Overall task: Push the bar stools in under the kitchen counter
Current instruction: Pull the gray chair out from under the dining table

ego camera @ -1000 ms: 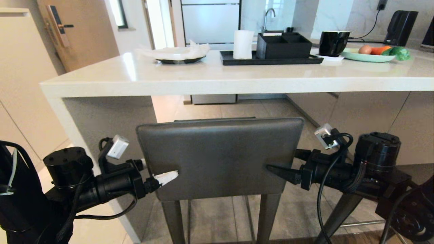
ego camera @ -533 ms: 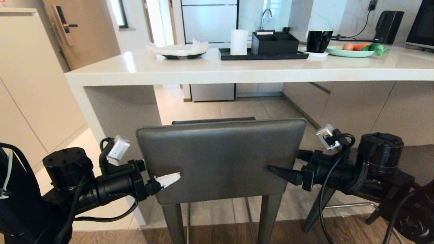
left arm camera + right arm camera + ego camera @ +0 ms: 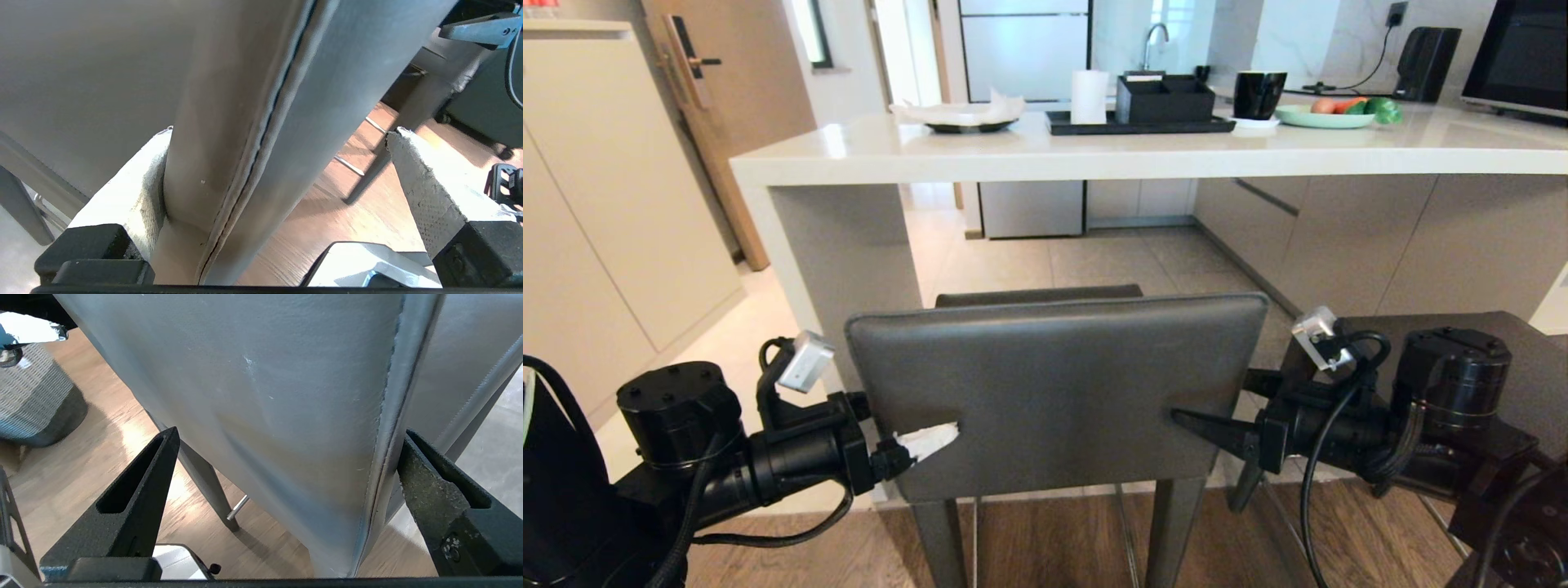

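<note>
One bar stool is standing upright in front of the kitchen counter, with its backrest facing the robot and its seat pointing toward the counter; the backrest's long axis is running left to right, parallel to the counter's front edge. The stool is sitting short of the counter, not under the slab. A second bar stool is showing partly at the right, behind the right arm. The left pincer is standing released, its jaws spread across the left edge of the backrest, one finger touching the front face. The right pincer is likewise standing released, its jaws straddling the right edge of the backrest. On the counter are sitting one tray, one paper roll and one dark mug.
</note>
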Robot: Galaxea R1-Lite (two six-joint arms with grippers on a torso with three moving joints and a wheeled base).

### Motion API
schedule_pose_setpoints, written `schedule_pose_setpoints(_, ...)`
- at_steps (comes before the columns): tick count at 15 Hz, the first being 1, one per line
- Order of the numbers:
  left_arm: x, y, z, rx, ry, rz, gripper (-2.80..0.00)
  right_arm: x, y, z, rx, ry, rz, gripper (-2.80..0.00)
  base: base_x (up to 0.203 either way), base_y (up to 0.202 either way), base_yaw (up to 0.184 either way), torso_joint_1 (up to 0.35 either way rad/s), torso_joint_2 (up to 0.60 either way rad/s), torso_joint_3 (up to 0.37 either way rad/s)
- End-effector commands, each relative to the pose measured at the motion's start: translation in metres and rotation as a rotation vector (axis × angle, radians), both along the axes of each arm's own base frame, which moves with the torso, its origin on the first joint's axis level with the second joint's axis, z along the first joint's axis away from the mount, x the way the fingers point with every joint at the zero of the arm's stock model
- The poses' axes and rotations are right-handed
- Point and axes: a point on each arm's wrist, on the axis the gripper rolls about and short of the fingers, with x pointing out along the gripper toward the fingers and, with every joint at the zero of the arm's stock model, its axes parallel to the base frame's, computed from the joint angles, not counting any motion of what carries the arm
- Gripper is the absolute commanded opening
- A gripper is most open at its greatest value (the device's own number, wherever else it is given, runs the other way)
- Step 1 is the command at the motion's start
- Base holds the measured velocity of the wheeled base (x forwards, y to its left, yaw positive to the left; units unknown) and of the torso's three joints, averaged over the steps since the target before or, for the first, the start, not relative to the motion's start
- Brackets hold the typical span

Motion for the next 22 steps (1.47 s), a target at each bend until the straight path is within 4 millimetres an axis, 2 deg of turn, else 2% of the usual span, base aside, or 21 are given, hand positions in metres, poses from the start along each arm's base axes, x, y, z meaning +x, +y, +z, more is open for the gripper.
schedule_pose_setpoints(1, -0.004, -0.001, 0.006, -0.008, -0.025, -0.010, 0.00, -0.004, -0.001, 0.002, 0.003, -0.009, 0.006, 0.00, -0.191, 0.000, -0.001, 0.002, 0.00, 0.003)
schedule_pose_setpoints(12, -0.008, -0.001, 0.008, -0.009, -0.027, -0.011, 0.00, -0.008, 0.000, 0.007, 0.006, -0.026, -0.004, 0.00, -0.196, 0.000, -0.002, 0.001, 0.00, 0.002)
schedule_pose_setpoints(15, -0.007, 0.001, 0.008, -0.013, -0.022, 0.007, 0.00, -0.008, -0.001, 0.007, 0.007, -0.024, -0.009, 0.00, -0.041, 0.000, -0.002, -0.001, 0.00, 0.001)
schedule_pose_setpoints(17, -0.009, 0.008, 0.007, -0.010, -0.012, 0.034, 0.00, -0.011, -0.010, 0.005, -0.001, -0.009, -0.053, 0.00, 0.000, 0.000, 0.000, 0.000, 0.00, 0.000)
schedule_pose_setpoints(19, -0.020, 0.021, -0.001, 0.002, 0.041, 0.081, 0.00, -0.018, -0.025, -0.004, -0.016, 0.032, -0.103, 0.00, 0.000, 0.000, 0.000, 0.000, 0.00, 0.000)
schedule_pose_setpoints(22, -0.045, 0.046, -0.010, 0.015, 0.117, 0.175, 0.00, -0.042, -0.041, -0.008, -0.021, 0.064, -0.126, 0.00, 0.000, 0.000, 0.000, 0.000, 0.00, 0.000)
